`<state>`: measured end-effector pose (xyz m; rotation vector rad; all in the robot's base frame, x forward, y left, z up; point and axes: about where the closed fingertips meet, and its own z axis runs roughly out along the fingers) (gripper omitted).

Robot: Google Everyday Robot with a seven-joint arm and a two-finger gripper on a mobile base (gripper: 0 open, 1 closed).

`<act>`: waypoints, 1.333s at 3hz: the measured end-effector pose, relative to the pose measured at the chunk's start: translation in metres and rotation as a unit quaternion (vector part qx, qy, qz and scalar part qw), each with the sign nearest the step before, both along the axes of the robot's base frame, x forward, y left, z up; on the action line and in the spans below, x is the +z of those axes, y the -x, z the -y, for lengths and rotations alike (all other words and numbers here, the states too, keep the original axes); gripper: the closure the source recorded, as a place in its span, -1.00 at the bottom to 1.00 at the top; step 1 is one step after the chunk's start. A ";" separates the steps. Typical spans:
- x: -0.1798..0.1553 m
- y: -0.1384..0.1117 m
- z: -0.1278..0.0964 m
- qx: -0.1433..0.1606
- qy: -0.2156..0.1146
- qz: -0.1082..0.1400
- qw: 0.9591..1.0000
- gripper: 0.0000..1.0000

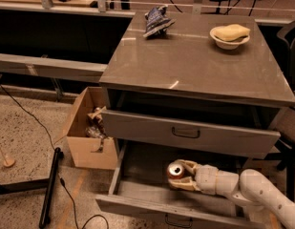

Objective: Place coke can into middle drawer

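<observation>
Grey cabinet (185, 66), middle drawer (142, 186) open on near side. Gripper (181, 174) clamped round coke can (175, 169), low over drawer floor. Only release seems left.

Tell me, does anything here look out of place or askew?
The coke can sits tilted in the gripper, silver top toward the camera, above the open middle drawer. The snack bag on the cabinet top looks crumpled.

1 cam | high, front-on, tilted down at grey flat-top cabinet (185, 66) | mid-range | pale two-finger gripper (179, 174) low-right, holding small red coke can (174, 170)
</observation>
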<state>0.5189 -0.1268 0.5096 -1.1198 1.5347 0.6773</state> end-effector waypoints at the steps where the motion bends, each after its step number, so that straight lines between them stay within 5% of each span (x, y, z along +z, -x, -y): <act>1: -0.026 -0.003 -0.006 0.025 0.010 -0.020 0.999 1.00; 3: -0.053 -0.001 -0.012 0.041 0.016 -0.052 0.998 0.20; 4: -0.054 -0.002 -0.009 0.000 0.019 -0.059 0.998 -0.41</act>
